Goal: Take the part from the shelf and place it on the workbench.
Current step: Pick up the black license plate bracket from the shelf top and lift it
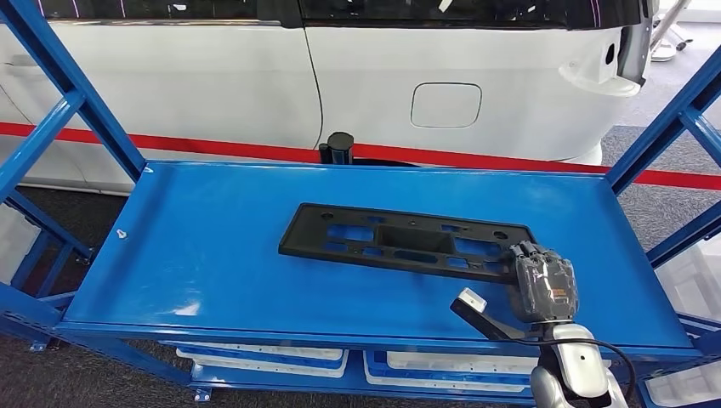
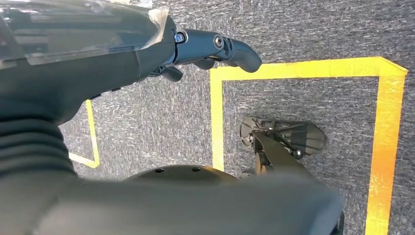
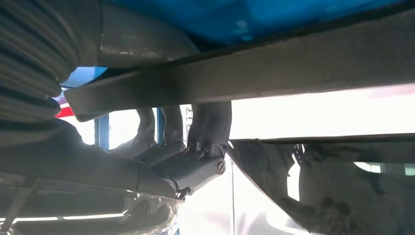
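A long flat black plastic part [image 1: 400, 240] with several cut-outs lies on the blue shelf deck [image 1: 212, 246], running left to right. My right hand [image 1: 544, 285] is at the part's right end, near the shelf's front edge. In the right wrist view its fingers [image 3: 205, 127] curl over one side of the part's edge [image 3: 293, 63] and the thumb lies on the other side, so it grips that end. My left hand [image 2: 98, 58] hangs over grey carpet, with its fingers [image 2: 230, 49] loosely extended and holding nothing.
Blue shelf uprights stand at the left [image 1: 76, 93] and right [image 1: 672, 127]. A white car body [image 1: 425, 76] fills the space behind the shelf, with a black post [image 1: 340, 146] at the back edge. White bins [image 1: 263, 355] sit on the lower level. Yellow tape [image 2: 386, 147] marks the floor.
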Robot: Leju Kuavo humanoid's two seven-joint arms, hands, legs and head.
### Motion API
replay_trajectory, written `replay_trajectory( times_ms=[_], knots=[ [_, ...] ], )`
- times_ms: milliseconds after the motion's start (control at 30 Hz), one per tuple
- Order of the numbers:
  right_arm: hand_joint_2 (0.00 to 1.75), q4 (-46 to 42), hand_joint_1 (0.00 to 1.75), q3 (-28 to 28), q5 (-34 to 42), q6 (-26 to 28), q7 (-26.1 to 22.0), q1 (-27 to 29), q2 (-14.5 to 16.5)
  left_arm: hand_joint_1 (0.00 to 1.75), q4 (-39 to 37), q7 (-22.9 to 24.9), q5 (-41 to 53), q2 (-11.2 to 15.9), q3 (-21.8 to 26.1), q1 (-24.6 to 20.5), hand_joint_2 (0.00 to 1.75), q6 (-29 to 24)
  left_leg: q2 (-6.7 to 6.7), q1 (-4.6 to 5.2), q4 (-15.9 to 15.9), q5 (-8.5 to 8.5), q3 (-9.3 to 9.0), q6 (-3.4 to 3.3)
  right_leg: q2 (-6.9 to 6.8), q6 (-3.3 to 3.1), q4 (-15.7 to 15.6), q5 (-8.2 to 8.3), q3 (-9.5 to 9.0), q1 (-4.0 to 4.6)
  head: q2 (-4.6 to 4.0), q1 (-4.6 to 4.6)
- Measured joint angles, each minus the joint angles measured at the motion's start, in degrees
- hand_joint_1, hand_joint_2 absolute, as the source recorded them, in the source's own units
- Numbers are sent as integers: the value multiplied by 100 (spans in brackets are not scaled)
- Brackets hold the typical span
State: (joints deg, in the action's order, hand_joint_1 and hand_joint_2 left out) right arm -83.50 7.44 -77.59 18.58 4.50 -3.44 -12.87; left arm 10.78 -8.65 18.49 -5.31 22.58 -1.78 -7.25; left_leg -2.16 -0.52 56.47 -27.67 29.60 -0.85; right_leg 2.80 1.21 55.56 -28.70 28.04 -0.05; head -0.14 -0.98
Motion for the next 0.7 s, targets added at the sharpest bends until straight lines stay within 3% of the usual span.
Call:
replay_trajectory(
  times_ms=[700],
  knots=[
    [175,-165,175,8,-61,98,44,129,-44,0,0,-356,119,2,-26,1,175,-13,-1,0,0,0,-4,0,0,0,0,0,-3,0,-1,-1]
  ],
)
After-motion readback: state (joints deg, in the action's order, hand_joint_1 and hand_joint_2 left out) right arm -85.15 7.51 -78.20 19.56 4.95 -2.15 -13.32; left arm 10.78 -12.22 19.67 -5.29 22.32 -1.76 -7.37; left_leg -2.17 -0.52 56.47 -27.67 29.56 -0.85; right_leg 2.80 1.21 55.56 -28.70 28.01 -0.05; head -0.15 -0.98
